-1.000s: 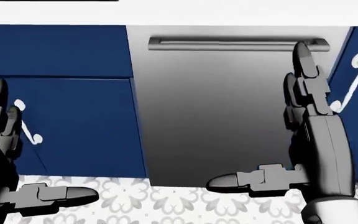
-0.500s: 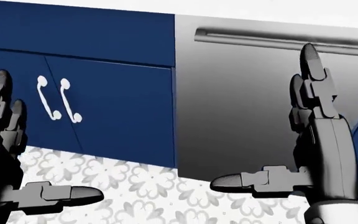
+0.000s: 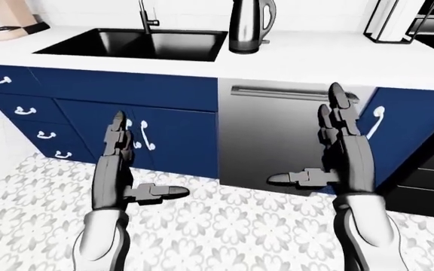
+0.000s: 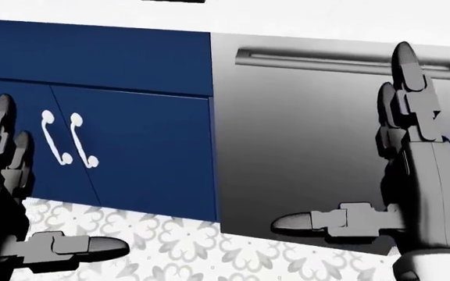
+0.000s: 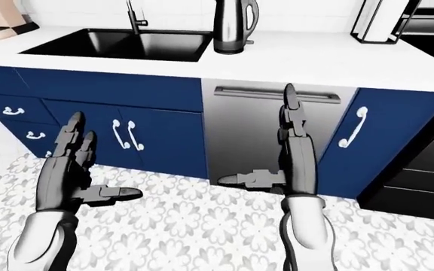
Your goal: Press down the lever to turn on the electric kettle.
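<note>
Left hand: left hand (image 3: 111, 169) is raised over the patterned floor (image 3: 224, 226), fingers (image 3: 116, 132) straight and spread, thumb out to the side, holding nothing.
Right hand: right hand (image 3: 345, 161) is likewise splayed and empty, fingertips in open air well in front of the dishwasher (image 3: 277, 135), thumb pointing toward the view's left.
Kettle: the electric kettle (image 3: 250, 25), steel with a dark handle, stands upright on the white counter (image 3: 315, 56), just beside the right edge of the sink (image 3: 134, 44) and toward the counter's far edge; its lever cannot be made out.
Hands to kettle: both hands are well apart from it, below the counter's near edge.
Sink: black double basin with a faucet (image 3: 146, 17) at its far side.
Cabinets: blue doors (image 3: 172, 135) with white handles run under the counter on both sides of the dishwasher.
Counter corners: a tan object (image 3: 10, 20) sits at the far left; a white-and-black rack (image 3: 394, 20) at the far right.
</note>
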You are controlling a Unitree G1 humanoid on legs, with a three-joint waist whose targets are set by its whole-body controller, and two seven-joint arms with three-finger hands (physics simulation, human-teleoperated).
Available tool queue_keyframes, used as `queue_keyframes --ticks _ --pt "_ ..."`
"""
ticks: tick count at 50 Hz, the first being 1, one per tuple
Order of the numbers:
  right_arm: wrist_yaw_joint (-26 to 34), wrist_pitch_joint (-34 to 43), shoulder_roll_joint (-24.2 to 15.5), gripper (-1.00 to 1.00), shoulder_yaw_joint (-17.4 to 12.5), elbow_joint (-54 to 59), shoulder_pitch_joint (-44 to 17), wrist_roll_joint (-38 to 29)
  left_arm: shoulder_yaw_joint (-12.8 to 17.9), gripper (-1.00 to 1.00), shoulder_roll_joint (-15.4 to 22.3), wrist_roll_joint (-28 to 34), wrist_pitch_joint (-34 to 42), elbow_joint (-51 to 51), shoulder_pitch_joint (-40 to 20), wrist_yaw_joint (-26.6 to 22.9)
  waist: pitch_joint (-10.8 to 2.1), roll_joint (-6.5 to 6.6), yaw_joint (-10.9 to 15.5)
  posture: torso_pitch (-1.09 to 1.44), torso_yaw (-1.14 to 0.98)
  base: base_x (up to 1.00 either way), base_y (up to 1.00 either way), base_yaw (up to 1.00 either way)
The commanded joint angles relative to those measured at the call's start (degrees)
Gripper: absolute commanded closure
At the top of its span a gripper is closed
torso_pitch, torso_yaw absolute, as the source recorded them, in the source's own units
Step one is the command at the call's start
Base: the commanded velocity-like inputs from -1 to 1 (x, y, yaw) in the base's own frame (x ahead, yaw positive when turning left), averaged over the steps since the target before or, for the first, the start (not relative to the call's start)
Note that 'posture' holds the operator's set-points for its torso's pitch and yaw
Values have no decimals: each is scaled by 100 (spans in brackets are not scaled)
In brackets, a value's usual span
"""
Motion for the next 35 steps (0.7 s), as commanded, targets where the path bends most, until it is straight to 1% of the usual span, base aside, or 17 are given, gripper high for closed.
queue_keyframes --ticks 1,5,7,8,9,10,16,18,20,21,22,24,29,31,33,34,35 --pt "-33 -152 -43 -100 -87 -230 -132 -42 -52 -100 9 -25 -177 -275 -148 -10 -85 2 -20 0 0 23 0 0" --pt "-26 -105 -46 -100 -104 -264 -173 -40 -46 -100 14 -30 -137 -295 -174 -6 -51 -287 11 0 0 22 0 0" --pt "-29 -80 -52 -100 -87 -284 -186 -62 -37 -100 6 -38 -231 -243 -134 -6 -167 -649 8 0 0 22 0 0" --pt "-29 -75 -51 -100 -80 -290 -185 -69 -38 -100 6 -36 -231 -253 -127 -4 -89 -403 -74 0 0 23 0 0" --pt "-30 -80 -50 -100 -77 -294 -182 -75 -43 -100 4 -34 -243 -251 -116 -3 -73 -510 -26 0 0 26 0 0" --pt "-31 -85 -48 -100 -73 -298 -174 -78 -43 -100 3 -35 -238 -258 -114 -4 -54 -507 -67 0 0 27 0 0" --pt "-29 -103 -36 -100 -61 -304 -143 -98 -10 -100 38 -42 47 -393 -264 -1 15 -225 -88 0 0 27 0 0" --pt "-26 -95 -34 -100 -63 -318 -146 -99 -18 -100 22 -42 -112 -338 -166 -1 -10 -37 -117 0 0 28 0 0" --pt "-25 -79 -34 -100 -45 -335 -148 -117 -3 -100 36 -47 6 -393 -236 -1 -137 323 -125 0 0 29 0 0" --pt "-21 -102 -34 -100 -42 -317 -136 -120 1 -100 33 -57 -20 -381 -231 -4 -91 141 -41 0 0 27 0 0" --pt "-22 -158 -30 -100 -32 -267 -105 -127 -22 -100 4 -53 -250 -277 -105 0 -65 188 -63 0 0 29 0 0" --pt "-12 -172 -29 -100 -45 -253 -97 -125 -11 -100 5 -54 -262 -269 -100 0 -58 152 -6 0 0 28 0 0" --pt "13 -125 -34 -100 -76 -316 -84 -126 -4 -100 1 -58 -256 -303 -84 4 -37 -127 39 0 0 28 0 0" --pt "-2 -144 -31 -100 -101 -336 -67 -127 0 -100 10 -55 -181 -340 -120 8 -60 -317 63 0 0 29 0 0" --pt "1 -132 -33 -100 -104 -362 -61 -130 -8 -100 8 -53 -194 -347 -113 8 -183 -687 50 0 0 29 0 0" --pt "4 -137 -34 -100 -118 -374 -52 -123 15 -100 40 -59 75 -483 -250 6 -104 -448 -33 0 0 28 0 0" --pt "6 -140 -35 -100 -123 -379 -47 -121 18 -100 43 -59 83 -483 -254 7 -72 -545 -4 0 0 28 0 0"
